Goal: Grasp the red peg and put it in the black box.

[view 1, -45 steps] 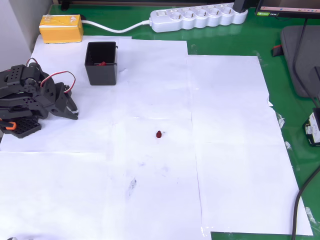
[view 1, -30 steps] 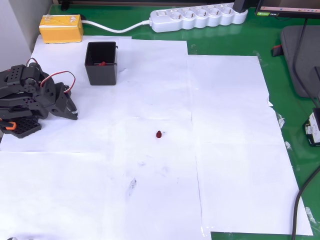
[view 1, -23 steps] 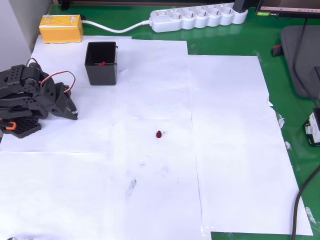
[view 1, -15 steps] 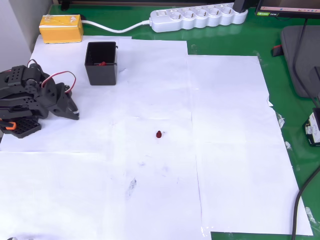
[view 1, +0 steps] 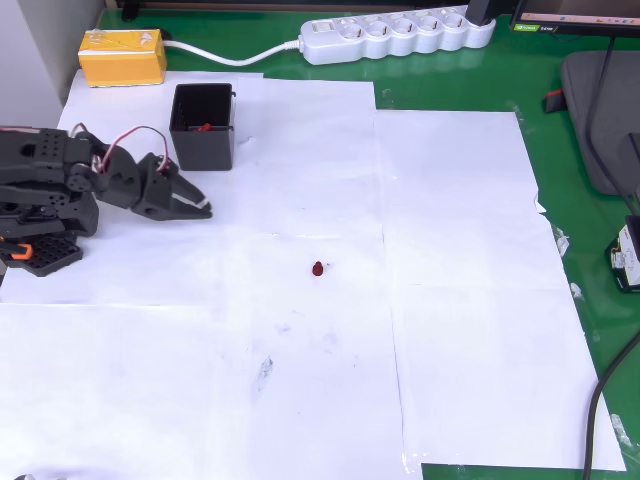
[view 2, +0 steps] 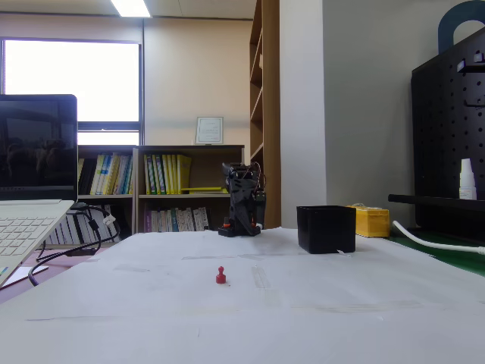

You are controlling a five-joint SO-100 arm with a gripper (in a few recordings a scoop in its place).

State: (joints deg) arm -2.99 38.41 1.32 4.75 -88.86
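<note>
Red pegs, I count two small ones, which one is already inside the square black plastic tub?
The small red peg showing inside the square black plastic tub, overhead. The other red peg stands on white paper mid-table, beyond the gripper.

Probably an office: bookshelves [view 2: 163, 199] of books, a laptop [view 2: 34, 189], ceiling strip lighting [view 2: 131, 7].

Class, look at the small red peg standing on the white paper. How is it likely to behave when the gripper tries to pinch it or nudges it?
The red peg stands upright on a narrow base with a rounded head, so a sideways nudge would probably tip it. Once down, its rounded shape may let it roll on the smooth paper. It is tiny beside the gripper, so it likely weighs little and could slip from an off-centre pinch.
</note>
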